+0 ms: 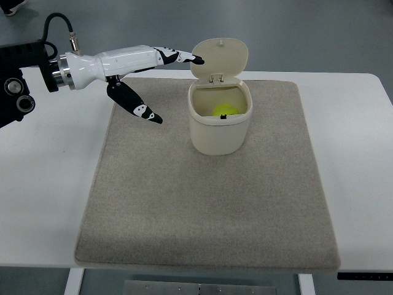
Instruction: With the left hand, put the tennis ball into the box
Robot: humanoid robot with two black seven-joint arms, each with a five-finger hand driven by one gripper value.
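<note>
A yellow-green tennis ball point(225, 110) lies inside the cream box point(219, 130), which stands on the grey mat with its hinged lid point(220, 57) tipped open at the back. My left hand point(173, 81) is just left of the box, above the mat's far left part. Its fingers point(179, 58) are stretched out toward the lid and its thumb point(134, 102) points down to the mat. It holds nothing. The right arm is out of view.
The grey mat point(209, 203) covers the middle of a white table point(46, 184). The table's front edge runs along the bottom of the view. Grey floor shows beyond the table's far edge.
</note>
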